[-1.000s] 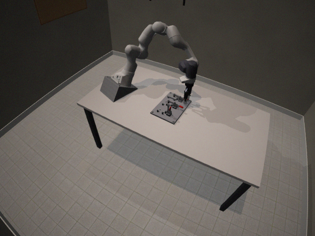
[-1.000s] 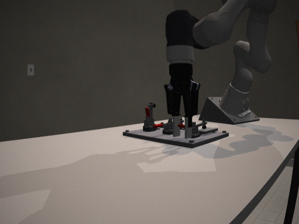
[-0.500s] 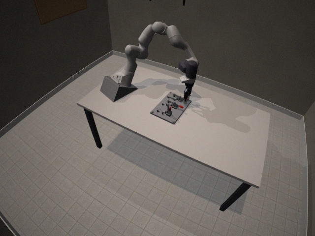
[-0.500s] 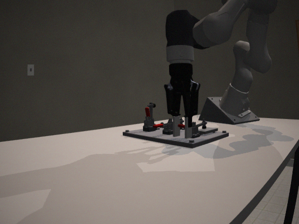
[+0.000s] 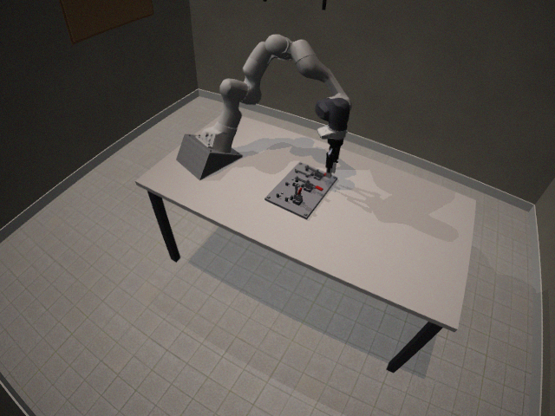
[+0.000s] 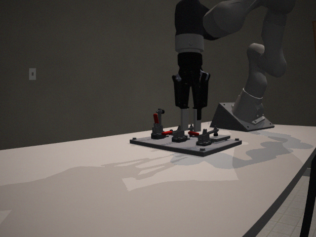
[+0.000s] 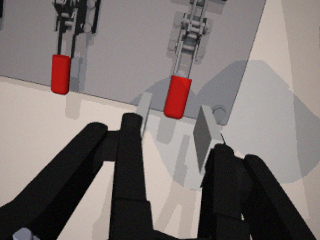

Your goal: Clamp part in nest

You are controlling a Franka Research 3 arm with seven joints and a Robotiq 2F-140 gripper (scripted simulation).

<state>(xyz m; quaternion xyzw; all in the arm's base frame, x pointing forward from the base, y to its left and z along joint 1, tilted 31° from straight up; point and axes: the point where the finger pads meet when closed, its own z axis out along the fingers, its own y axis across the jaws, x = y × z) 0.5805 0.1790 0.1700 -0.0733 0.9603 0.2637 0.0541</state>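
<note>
Grey and low, a slab that looks like the part [image 6: 219, 138] lies in the fixture's nest nearest the arm's base, with that clamp's bar tip [image 6: 216, 131] over it. The clamp's red handle [image 7: 176, 96] lies level. The gripper [image 6: 190, 126] hangs upright over the handle's end, its fingers part-open to either side and holding nothing. On the same grey fixture plate [image 6: 163, 145], the middle clamp's handle [image 6: 167, 132] also lies level and the third handle [image 6: 155, 118] stands upright. The plate rests on a pale table [image 6: 76, 191].
</note>
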